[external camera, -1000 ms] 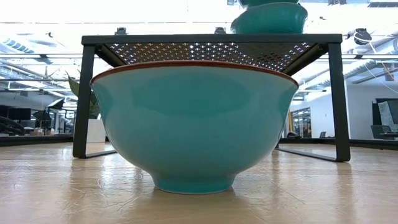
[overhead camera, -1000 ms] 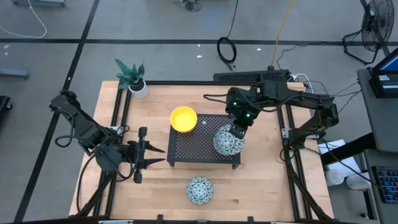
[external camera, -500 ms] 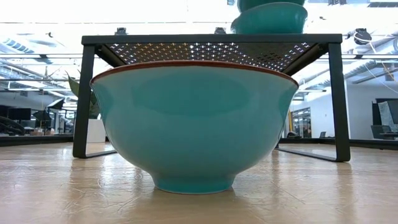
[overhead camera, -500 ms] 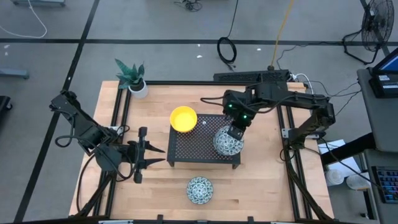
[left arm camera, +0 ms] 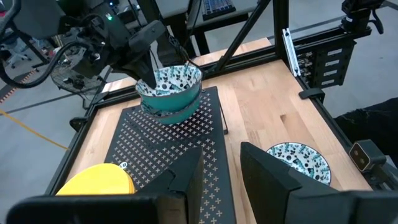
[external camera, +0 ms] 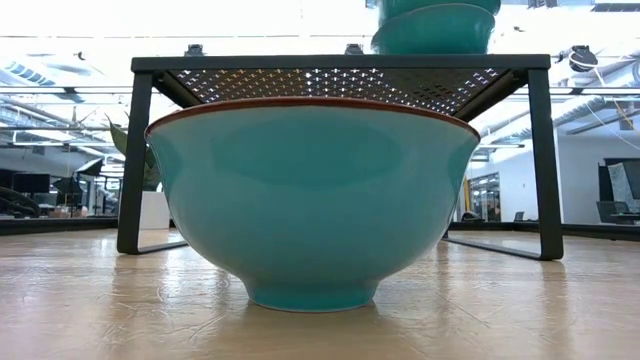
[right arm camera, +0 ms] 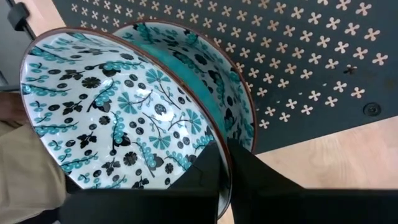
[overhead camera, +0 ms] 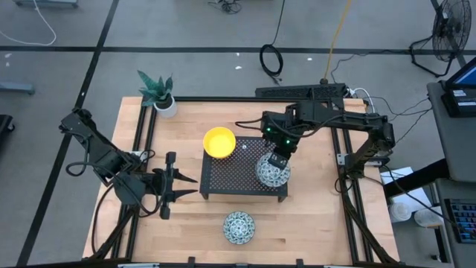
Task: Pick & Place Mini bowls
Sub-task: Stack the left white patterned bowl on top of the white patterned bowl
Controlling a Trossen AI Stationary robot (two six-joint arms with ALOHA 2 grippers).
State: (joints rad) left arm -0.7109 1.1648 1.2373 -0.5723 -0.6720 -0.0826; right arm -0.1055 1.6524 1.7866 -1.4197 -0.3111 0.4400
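My right gripper (overhead camera: 277, 159) is shut on a white bowl with a blue-green pattern (right arm camera: 118, 112). That bowl sits tilted inside a second patterned bowl (right arm camera: 239, 109) on the black perforated rack (overhead camera: 238, 175). The left wrist view shows the pair (left arm camera: 173, 93) under my right gripper (left arm camera: 163, 71). A yellow bowl (overhead camera: 219, 141) stands on the rack's far left corner. A third patterned bowl (overhead camera: 239, 227) stands on the table near the near edge, filling the low view (external camera: 312, 200). My left gripper (overhead camera: 182, 186) waits open to the left of the rack, touching nothing. My right gripper pinches the upper patterned bowl's rim (right arm camera: 214, 134), one finger inside the bowl and one outside against its turquoise wall. The fingers come from above, pointing down. The bowl is tilted and rests inside the lower bowl on the rack.
A white pot with a green plant (overhead camera: 160, 93) stands at the table's far left corner. The rack's middle and near left part (left arm camera: 168, 143) are bare. Bare wood lies to the right of the rack (overhead camera: 312, 201) and around the near bowl. Black frame rails edge the table.
My right gripper has moved a little toward the table's left edge and down. The patterned bowl it holds has sunk lower into the bowl beneath it on the rack. The left arm has kept still.
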